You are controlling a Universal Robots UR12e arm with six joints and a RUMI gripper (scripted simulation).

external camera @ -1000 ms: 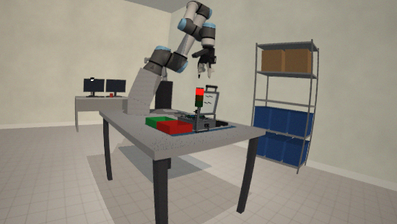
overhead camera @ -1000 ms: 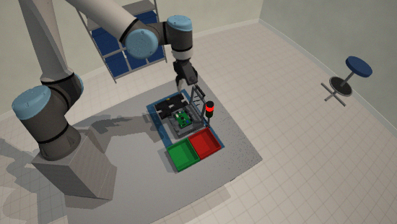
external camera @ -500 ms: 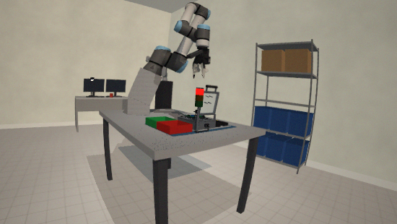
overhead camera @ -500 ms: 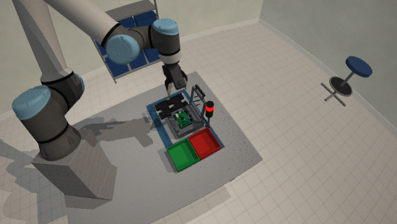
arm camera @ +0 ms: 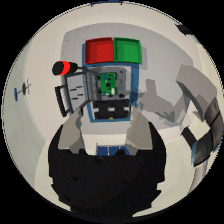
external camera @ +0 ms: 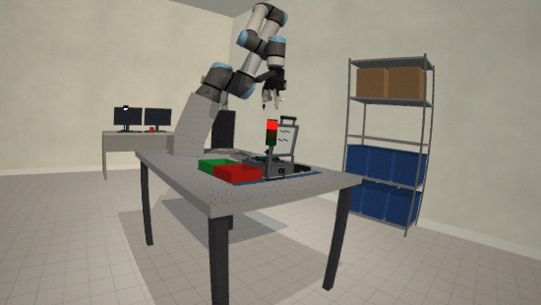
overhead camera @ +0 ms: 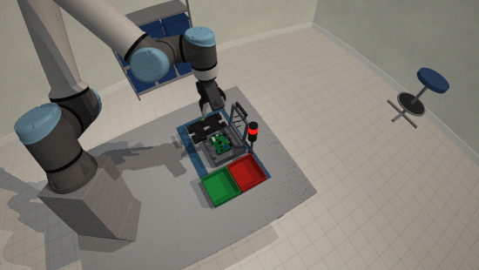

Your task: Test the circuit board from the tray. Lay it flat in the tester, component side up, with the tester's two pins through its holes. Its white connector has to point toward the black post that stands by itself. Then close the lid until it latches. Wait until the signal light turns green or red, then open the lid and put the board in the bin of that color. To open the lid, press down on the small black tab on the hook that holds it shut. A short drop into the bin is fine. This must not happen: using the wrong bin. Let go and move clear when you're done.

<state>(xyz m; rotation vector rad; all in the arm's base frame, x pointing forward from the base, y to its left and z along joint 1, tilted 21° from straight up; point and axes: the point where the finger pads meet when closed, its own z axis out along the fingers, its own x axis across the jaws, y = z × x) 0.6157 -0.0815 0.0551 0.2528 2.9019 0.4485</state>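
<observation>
The green circuit board (overhead camera: pixel 219 144) (arm camera: pixel 109 84) lies flat in the grey tester (overhead camera: pixel 213 158) (external camera: pixel 276 169) (arm camera: pixel 95 85), whose lid (overhead camera: pixel 239 122) (external camera: pixel 288 136) (arm camera: pixel 75 92) stands open. The signal light (overhead camera: pixel 252 130) (external camera: pixel 271 125) (arm camera: pixel 63 67) beside the tester glows red. My gripper (overhead camera: pixel 212 110) (external camera: pixel 271 100) (arm camera: pixel 106 106) is open and empty, hanging high above the black tray (overhead camera: pixel 205 128) (arm camera: pixel 112 111). The red bin (overhead camera: pixel 246 172) (external camera: pixel 238 172) (arm camera: pixel 99 50) and the green bin (overhead camera: pixel 220 186) (external camera: pixel 212 163) (arm camera: pixel 128 49) sit side by side in front of the tester.
The fixtures rest on a blue mat (overhead camera: pixel 196 158) on the grey table (overhead camera: pixel 279 174) (external camera: pixel 256 194). A metal shelf (external camera: pixel 389 143) with blue crates and boxes stands behind. A stool (overhead camera: pixel 418 97) and a desk with monitors (external camera: pixel 143 118) stand off to the sides.
</observation>
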